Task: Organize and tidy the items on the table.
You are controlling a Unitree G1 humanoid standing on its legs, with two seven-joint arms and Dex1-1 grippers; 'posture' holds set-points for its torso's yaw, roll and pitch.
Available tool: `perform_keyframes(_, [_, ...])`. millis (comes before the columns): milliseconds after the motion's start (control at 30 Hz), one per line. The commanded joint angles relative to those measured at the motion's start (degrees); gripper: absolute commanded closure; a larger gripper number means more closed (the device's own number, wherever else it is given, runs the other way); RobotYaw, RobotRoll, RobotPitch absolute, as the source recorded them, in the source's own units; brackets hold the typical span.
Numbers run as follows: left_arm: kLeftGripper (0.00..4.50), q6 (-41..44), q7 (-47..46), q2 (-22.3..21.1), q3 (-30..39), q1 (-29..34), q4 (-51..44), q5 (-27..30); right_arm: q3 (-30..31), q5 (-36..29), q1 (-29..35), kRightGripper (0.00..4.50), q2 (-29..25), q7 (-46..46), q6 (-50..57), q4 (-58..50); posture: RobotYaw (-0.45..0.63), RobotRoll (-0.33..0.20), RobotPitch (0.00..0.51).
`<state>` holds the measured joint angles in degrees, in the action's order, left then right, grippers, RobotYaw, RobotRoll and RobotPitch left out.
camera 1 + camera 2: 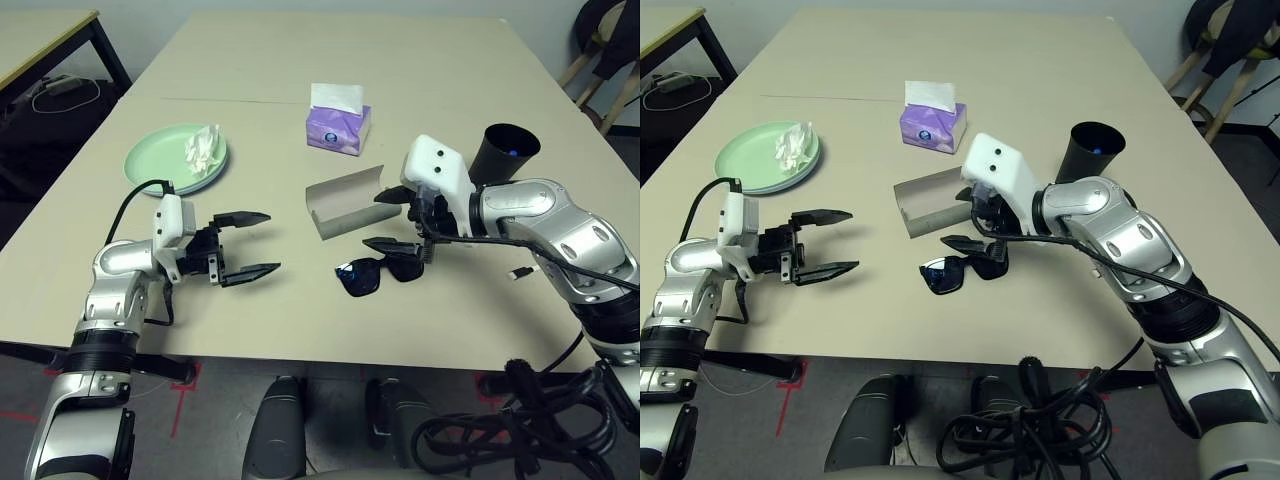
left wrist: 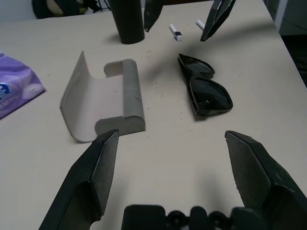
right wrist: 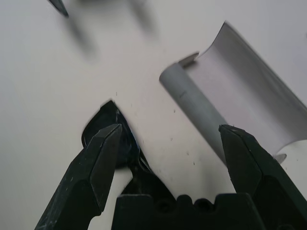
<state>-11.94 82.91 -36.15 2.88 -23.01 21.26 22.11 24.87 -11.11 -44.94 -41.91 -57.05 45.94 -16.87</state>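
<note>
Near the desk's [image 1: 300, 320] front edge, the sunglasses [image 1: 378, 273] lie folded and free, just in front of the grey case [image 1: 345, 203], which stands open with its lid up. The right gripper [image 1: 392, 220] hangs over the gap between case and sunglasses, fingers spread wide and holding nothing; one finger sits well above the sunglasses, not touching them. The left gripper [image 1: 247, 246] hovers well to the left, pointing across at the case, also wide open and empty.

Farther back, the black cup [image 1: 503, 154] stands behind the right forearm, the pen [image 1: 521, 272] lies beside that arm, the tissue box [image 1: 338, 127] sits centre, and the plates [image 1: 175, 159] are stacked at the left with the crumpled tissue [image 1: 203, 148] on top.

Likely next is getting the sunglasses into the case. Risks as I read them:
- The glossy, thin frame may slip or pivot if pinched on one arm instead of across the bridge.
- The light case could skid or tip when the sunglasses are pushed in, unless the left gripper steadies it.
- A downward press could scrape the lenses on the desk.
- The right elbow sweeping back could topple the cup or roll the pen off the edge.
</note>
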Motion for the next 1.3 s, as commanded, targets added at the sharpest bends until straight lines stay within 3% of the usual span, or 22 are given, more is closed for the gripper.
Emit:
perform_keyframes(33, [0.03,-0.9,1.3,0.5,-1.7,0.8,0.5,-0.8,4.6,2.9,-3.4,0.0,-2.3,-3.8,1.2,-1.6,0.08,0.0,0.181])
perform_keyframes(200, [0.03,-1.4,1.0,0.9,-2.6,0.5,0.7,-1.0,9.7,5.4,-7.3,0.0,-3.8,-8.9,2.1,-3.0,0.08,0.0,0.179])
perform_keyframes(500, [0.03,-1.3,0.1,1.4,-3.2,1.5,-1.3,-1.0,20.8,15.6,-13.2,0.0,-2.9,-16.9,-4.5,-2.1,0.1,0.0,0.182])
perform_keyframes(1000, [0.03,-0.6,-0.8,1.0,-3.2,4.3,-4.6,-0.7,22.8,25.5,-12.4,0.0,2.0,-21.9,-13.5,4.8,0.12,0.0,0.195])
perform_keyframes(1300, [0.03,-0.1,-2.0,1.1,-3.5,4.9,-5.1,-1.1,20.8,26.5,-14.8,0.0,6.1,-24.5,-10.4,9.6,0.11,0.0,0.194])
